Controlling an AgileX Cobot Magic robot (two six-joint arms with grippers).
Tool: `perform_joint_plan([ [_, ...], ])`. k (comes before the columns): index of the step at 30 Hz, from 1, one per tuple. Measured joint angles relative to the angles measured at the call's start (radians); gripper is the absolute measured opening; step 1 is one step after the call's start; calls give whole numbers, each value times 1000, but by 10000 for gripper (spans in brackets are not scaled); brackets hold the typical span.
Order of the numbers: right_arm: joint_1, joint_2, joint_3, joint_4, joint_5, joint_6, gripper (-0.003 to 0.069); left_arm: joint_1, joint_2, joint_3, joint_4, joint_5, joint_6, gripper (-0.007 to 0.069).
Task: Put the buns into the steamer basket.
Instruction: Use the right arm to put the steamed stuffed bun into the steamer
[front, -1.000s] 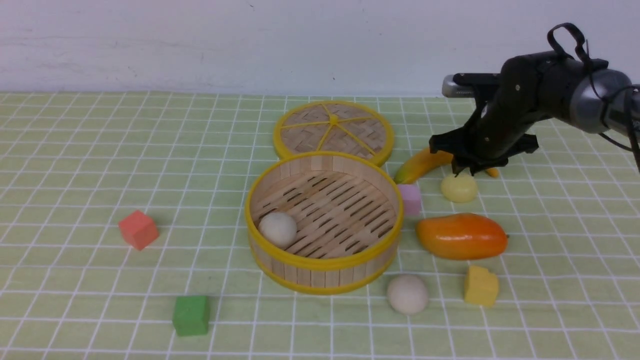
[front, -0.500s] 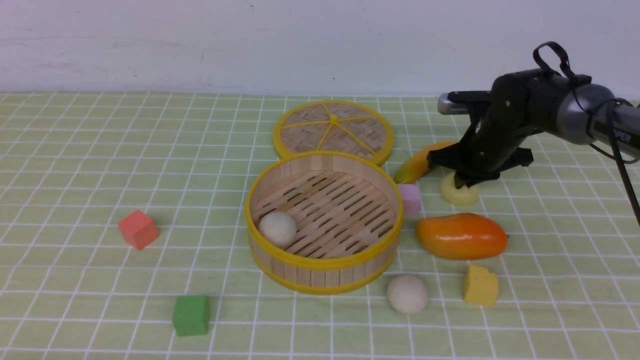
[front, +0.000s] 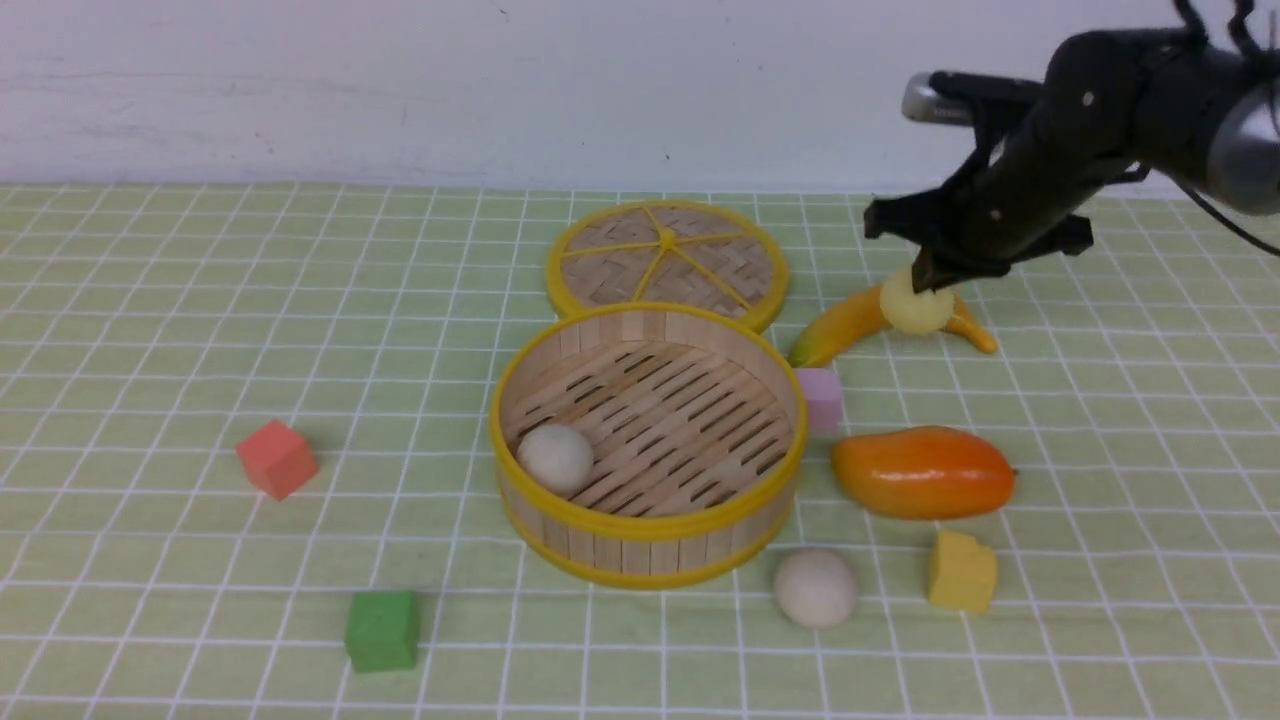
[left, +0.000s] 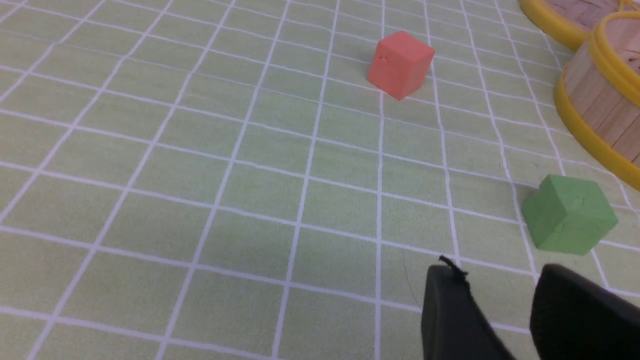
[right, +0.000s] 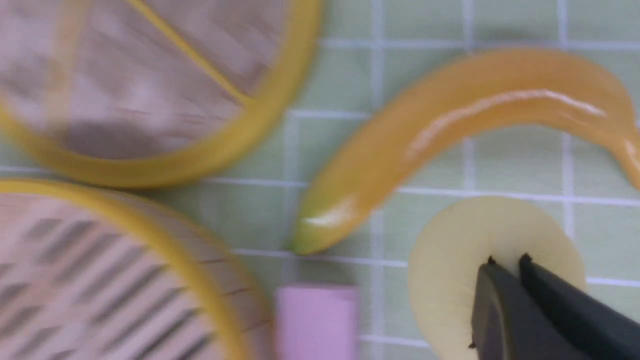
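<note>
Carrying pale yellow bun (front: 916, 308), pinched tight in right gripper (front: 925, 287), above table's (front: 150, 300) far right; next, to move over steamer basket (front: 648, 527) and release.

Steamer basket (front: 648, 545) open above; pink cube (front: 822, 398) beside its right.

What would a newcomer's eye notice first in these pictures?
At the far right, the right pincer pinches the pale yellow bun beside the banana. In the centre stands the large steamer basket with one beige bun inside, and another beige bun lies on the cloth before it.
</note>
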Motion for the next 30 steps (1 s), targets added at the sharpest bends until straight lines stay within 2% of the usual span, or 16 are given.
perform_joint_plan([
  [4, 36, -29, 0, 179, -1, -82, -3, 0, 0, 0, 0, 0, 0, 238],
  [5, 68, -23, 0, 256, -5, -128, -3, 0, 0, 0, 0, 0, 0, 238],
  [6, 68, -21, 0, 256, -5, -133, -3, 0, 0, 0, 0, 0, 0, 238],
  [7, 116, 0, 0, 325, -14, -175, -3, 0, 0, 0, 0, 0, 0, 238],
  [13, 232, 117, 0, 380, -124, -256, -3, 0, 0, 0, 0, 0, 0, 238],
  [20, 244, 182, 1, 384, -199, -260, 10, 0, 0, 0, 0, 0, 0, 238],
  [24, 243, 180, 1, 384, -194, -260, 67, 0, 0, 0, 0, 0, 0, 238],
  [26, 243, 171, 1, 380, -179, -260, 125, 0, 0, 0, 0, 0, 0, 238],
  [27, 243, 159, 1, 361, -165, -260, 179, 0, 0, 0, 0, 0, 0, 238],
  [28, 243, 157, 1, 361, -162, -260, 188, 0, 0, 0, 0, 0, 0, 238],
  [30, 243, 114, 1, 330, -133, -260, 294, 0, 0, 0, 0, 0, 0, 238],
])
